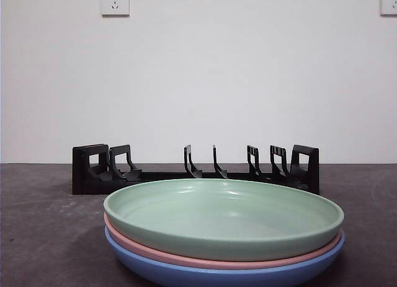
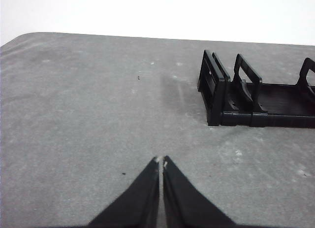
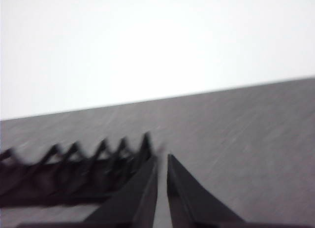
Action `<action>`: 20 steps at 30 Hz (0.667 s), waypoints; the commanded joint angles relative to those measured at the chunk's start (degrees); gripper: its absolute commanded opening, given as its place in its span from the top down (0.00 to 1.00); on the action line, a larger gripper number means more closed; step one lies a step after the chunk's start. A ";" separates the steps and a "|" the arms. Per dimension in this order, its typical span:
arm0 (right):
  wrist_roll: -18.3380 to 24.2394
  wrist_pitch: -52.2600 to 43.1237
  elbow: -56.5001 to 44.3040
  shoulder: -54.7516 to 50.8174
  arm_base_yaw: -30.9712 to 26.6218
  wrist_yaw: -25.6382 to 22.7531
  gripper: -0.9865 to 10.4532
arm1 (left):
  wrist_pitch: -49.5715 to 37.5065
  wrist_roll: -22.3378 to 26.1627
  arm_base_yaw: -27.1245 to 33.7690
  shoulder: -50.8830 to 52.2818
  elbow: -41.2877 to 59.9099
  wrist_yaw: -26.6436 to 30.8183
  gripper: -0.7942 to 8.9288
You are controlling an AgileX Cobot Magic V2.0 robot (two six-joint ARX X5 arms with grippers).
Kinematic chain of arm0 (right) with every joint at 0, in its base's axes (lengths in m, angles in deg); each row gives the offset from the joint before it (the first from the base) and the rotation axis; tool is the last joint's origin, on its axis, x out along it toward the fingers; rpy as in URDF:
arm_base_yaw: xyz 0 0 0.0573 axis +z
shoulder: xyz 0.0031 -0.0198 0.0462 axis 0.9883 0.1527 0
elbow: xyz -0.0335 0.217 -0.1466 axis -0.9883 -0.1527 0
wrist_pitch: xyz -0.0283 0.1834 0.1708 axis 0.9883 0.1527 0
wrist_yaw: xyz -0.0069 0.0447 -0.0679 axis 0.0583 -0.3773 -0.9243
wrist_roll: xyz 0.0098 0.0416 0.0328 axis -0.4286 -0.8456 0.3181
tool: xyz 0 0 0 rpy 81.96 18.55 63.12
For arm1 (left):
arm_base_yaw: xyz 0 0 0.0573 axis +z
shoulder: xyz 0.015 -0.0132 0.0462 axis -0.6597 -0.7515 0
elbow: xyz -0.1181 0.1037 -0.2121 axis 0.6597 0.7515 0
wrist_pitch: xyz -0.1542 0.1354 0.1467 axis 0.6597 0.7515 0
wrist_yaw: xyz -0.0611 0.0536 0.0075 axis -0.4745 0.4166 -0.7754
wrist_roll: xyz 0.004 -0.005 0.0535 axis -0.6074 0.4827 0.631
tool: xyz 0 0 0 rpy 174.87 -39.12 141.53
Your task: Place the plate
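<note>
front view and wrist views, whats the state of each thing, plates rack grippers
green plate: top of stack, upright
pink plate: middle of stack
blue plate: bottom, on table
rack: holds no plates
left gripper: shut, holding nothing
right gripper: nearly shut, holding nothing

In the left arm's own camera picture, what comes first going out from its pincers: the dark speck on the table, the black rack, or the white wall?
Going by the left wrist view, outward from the left gripper:
1. The dark speck, on the grey table just beside the jaw tips.
2. The black rack, farther out and off to one side.
3. The white wall, beyond the table's far edge.
</note>
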 commanded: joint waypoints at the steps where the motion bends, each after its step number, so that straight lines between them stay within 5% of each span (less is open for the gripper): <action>1: 4.55 -6.97 -6.14 -1.16 -5.40 3.15 0.89 | 0.15 0.09 0.04 0.02 0.94 0.15 0.91; 10: 13.05 -9.92 -20.00 -4.31 -11.23 4.44 0.89 | 0.15 0.09 0.04 0.02 0.94 0.15 0.91; 20: 14.60 -11.89 -26.99 -7.91 -10.93 3.45 0.89 | 0.13 0.09 0.04 0.02 0.94 0.15 0.91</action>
